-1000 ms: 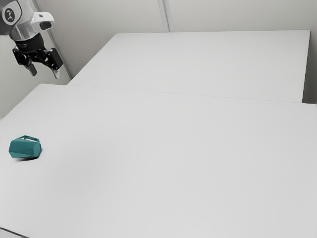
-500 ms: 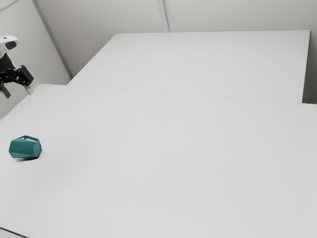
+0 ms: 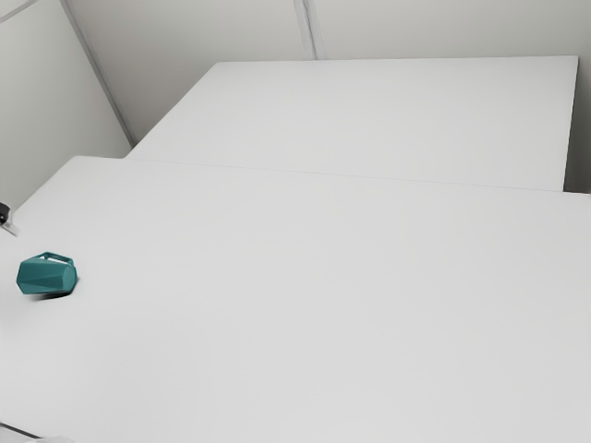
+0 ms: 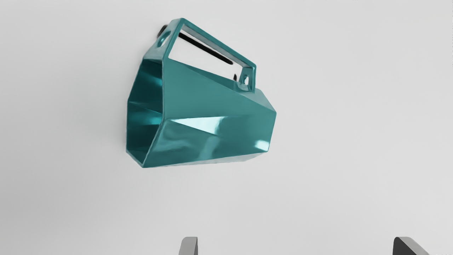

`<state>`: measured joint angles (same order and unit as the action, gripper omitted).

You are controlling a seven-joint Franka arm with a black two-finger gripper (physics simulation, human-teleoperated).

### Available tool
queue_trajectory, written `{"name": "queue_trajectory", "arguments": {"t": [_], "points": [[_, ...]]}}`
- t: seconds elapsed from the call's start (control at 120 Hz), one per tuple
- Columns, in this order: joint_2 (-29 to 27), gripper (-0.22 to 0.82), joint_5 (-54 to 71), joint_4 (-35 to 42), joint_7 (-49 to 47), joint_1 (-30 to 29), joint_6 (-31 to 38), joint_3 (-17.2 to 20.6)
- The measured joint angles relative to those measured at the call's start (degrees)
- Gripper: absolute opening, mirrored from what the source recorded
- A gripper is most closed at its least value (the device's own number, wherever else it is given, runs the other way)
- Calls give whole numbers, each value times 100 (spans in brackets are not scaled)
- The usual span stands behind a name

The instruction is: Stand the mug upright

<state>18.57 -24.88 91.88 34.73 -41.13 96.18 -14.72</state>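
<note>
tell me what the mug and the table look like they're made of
The mug: glossy, perhaps glazed ceramic, though hard plastic or painted metal is possible; bright highlights lie on its teal facets. The table: matte, maybe laminate or painted board, going by its smooth, pale, grainless top.

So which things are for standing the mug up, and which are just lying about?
For the job:
teal mug, on its side
my open gripper

Just there:
white table under the mug
thin dark strip, lower left in the exterior view; can't tell what

No readable text or labels.
</note>
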Motion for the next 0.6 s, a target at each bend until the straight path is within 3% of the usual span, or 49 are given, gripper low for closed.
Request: {"name": "queue_trajectory", "arguments": {"t": [0.217,0.6], "points": [[470,60,-606,-35,1100,-499,2,9],[1368,60,-1393,-540,2509,-669,-27,37]]}}
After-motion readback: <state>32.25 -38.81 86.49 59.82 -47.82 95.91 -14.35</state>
